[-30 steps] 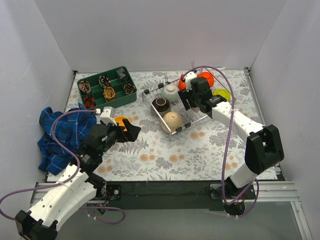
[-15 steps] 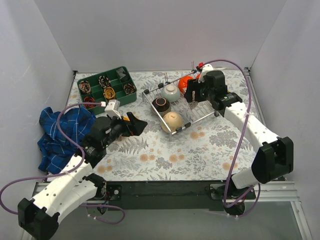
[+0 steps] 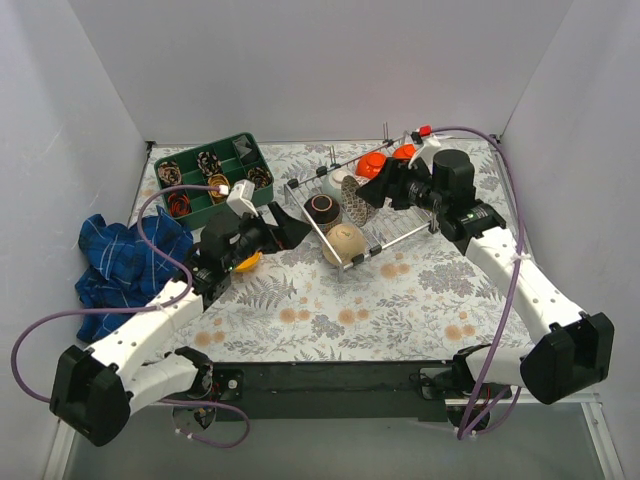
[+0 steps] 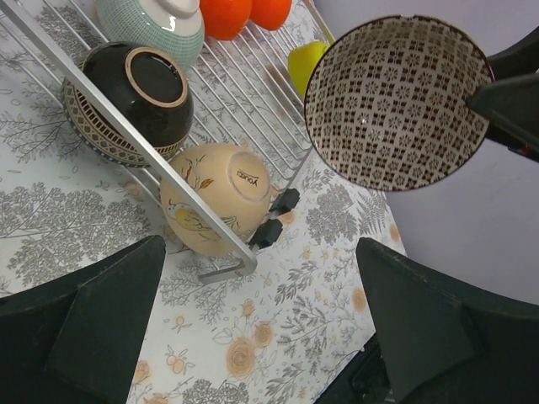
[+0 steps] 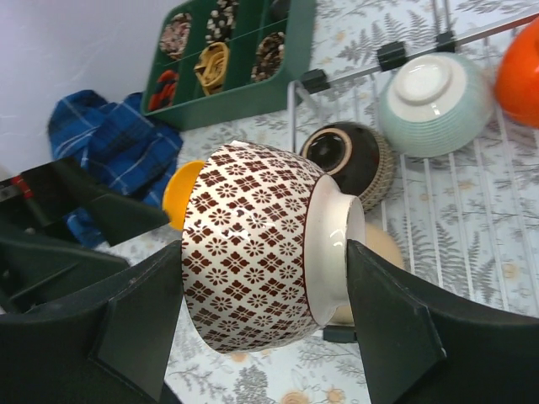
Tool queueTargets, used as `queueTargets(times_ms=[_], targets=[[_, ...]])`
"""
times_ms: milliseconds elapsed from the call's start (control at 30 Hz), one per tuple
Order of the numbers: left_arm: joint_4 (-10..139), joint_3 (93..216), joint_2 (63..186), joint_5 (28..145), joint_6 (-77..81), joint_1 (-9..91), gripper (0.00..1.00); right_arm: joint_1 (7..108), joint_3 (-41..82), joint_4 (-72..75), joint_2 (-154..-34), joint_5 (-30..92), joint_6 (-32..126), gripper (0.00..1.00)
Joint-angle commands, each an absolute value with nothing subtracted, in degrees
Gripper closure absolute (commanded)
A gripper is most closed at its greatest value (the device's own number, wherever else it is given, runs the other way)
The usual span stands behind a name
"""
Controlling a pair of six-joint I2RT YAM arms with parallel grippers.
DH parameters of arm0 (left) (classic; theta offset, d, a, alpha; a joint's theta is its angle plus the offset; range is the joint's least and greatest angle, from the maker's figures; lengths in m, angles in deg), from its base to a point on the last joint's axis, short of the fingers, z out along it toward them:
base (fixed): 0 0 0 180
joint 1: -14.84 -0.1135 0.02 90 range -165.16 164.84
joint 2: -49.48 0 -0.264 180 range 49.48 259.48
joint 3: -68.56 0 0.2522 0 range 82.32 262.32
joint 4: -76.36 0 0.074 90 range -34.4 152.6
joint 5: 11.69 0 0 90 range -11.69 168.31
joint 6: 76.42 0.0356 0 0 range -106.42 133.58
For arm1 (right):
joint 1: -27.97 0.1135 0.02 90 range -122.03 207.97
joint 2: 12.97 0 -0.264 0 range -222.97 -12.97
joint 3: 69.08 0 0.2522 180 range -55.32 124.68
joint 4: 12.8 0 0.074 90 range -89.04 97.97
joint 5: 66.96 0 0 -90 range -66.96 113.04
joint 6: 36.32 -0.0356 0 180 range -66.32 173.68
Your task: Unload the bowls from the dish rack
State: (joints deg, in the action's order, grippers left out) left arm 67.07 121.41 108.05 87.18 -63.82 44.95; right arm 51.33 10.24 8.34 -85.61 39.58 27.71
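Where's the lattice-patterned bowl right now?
Top view, right of centre: the lattice bowl is held by the right fingers above the dish rack, near the brown bowl.

We count eight bowls: a red-orange bowl (image 4: 227, 15), a second red-orange bowl (image 4: 269, 10), one lime bowl (image 4: 305, 63), one yellow bowl (image 5: 181, 194), one beige bowl (image 4: 219, 198), one dark brown bowl (image 4: 126, 101), one pale green bowl (image 4: 152, 21) and one patterned bowl (image 5: 253, 282). There is one wire rack (image 4: 244, 93), one green tray (image 5: 236, 94) and one blue checked cloth (image 3: 110, 260). In the tray we make out at least five small patterned pieces (image 5: 212, 63). Two arms, a left arm (image 3: 140, 335) and a right arm (image 3: 510, 270), reach over the bench (image 3: 330, 310).
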Motion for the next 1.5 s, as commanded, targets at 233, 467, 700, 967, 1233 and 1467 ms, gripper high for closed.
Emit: queueTargets(times_ms=[233, 467, 700, 967, 1233, 1467], targets=[[76.92, 126.26, 116.71, 88.77, -69.82, 47.45, 0.02, 51.17, 0.76, -9.84, -78.8, 51.95, 12.82, 0.99], [79.56, 127.67, 122.51, 88.69, -72.02, 49.38, 0.09, 51.17, -2.67, -13.01, -77.66, 54.33, 8.86, 0.99], [83.08, 127.84, 125.94, 89.74, -75.27, 50.0, 0.33, 51.17, -5.57, -17.22, -77.39, 56.53, 4.47, 0.99], [85.54, 125.39, 125.68, 90.44, -77.56, 50.7, 0.88, 51.17, -8.3, -19.34, -76.78, 56.88, 2.79, 0.99], [77.91, 123.01, 116.55, 83.68, -72.91, 50.7, 1.0, 51.17, -11.28, -18.55, -75.46, 58.37, 5.51, 0.47], [56.57, 126.43, 108.99, 71.91, -68.86, 50.53, 1.0, 50.73, -9.18, -4.77, -72.21, 51.88, 18.15, 0.09]])
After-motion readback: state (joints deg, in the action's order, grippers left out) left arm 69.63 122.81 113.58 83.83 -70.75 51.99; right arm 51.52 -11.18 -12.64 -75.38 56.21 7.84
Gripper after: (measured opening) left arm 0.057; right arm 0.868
